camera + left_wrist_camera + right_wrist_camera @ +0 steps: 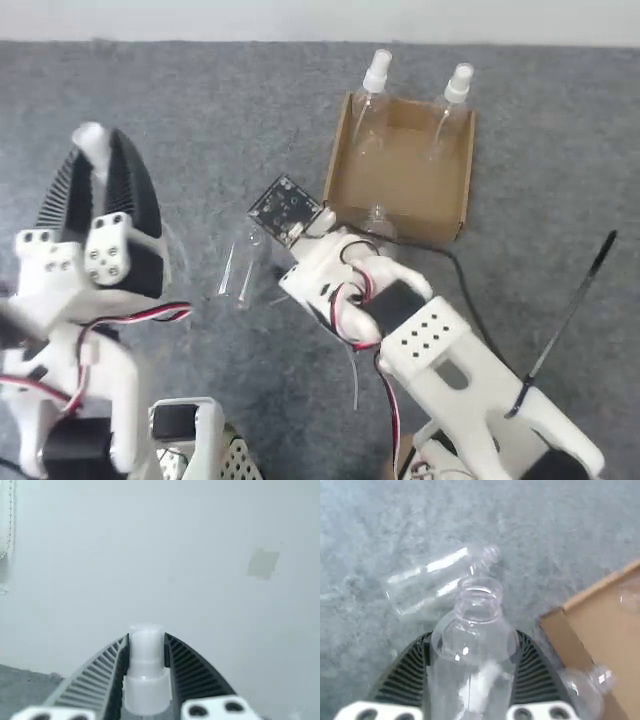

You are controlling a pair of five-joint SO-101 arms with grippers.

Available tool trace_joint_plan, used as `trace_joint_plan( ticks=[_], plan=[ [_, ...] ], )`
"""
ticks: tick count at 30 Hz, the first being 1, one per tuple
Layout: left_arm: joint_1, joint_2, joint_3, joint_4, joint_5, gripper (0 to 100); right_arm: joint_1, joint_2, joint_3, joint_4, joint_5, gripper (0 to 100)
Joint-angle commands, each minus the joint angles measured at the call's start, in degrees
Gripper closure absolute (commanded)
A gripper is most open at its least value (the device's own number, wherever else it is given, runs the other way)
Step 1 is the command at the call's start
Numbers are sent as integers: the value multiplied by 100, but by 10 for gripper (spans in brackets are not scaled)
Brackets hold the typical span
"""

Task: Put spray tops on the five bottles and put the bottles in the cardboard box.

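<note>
My left gripper (146, 645) is raised off the table, shut on a white spray top (146, 675), and stands at the left (90, 140) in the high view. My right gripper (474, 645) is shut on a clear uncapped bottle (472, 645), held just off the near left corner of the cardboard box (400, 215). Two bottles with spray tops (372, 95) (452, 105) stand at the box's far side. Another uncapped bottle (378, 222) rests at the box's near edge. A further uncapped bottle (240, 268) lies on the carpet, beyond the held bottle's mouth (432, 577).
Grey carpet (230, 120) covers the table. A black cable (470, 300) runs from the box toward the right arm (430, 345), and a thin black rod (575, 300) slants at the right. A thin clear tube (355, 380) lies beside the right arm.
</note>
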Motion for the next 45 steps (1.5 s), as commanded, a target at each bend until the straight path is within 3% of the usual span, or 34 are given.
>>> trace_joint_plan(
  ticks=[1,6,12,19,45],
  plan=[
    [97,-35,-207,-519,642,989,-189,-321,316,-1138,-105,991],
    [466,-35,-154,-554,695,989,-233,-365,1073,-2527,-105,992],
    [571,-35,444,-1424,1002,989,-497,-1033,2110,-3512,-105,992],
    [888,-35,1147,-1881,993,989,-673,-1859,2646,-3486,-334,992],
    [1037,-26,2193,-2479,967,989,-699,-1930,2716,-3266,-440,992]
  ],
)
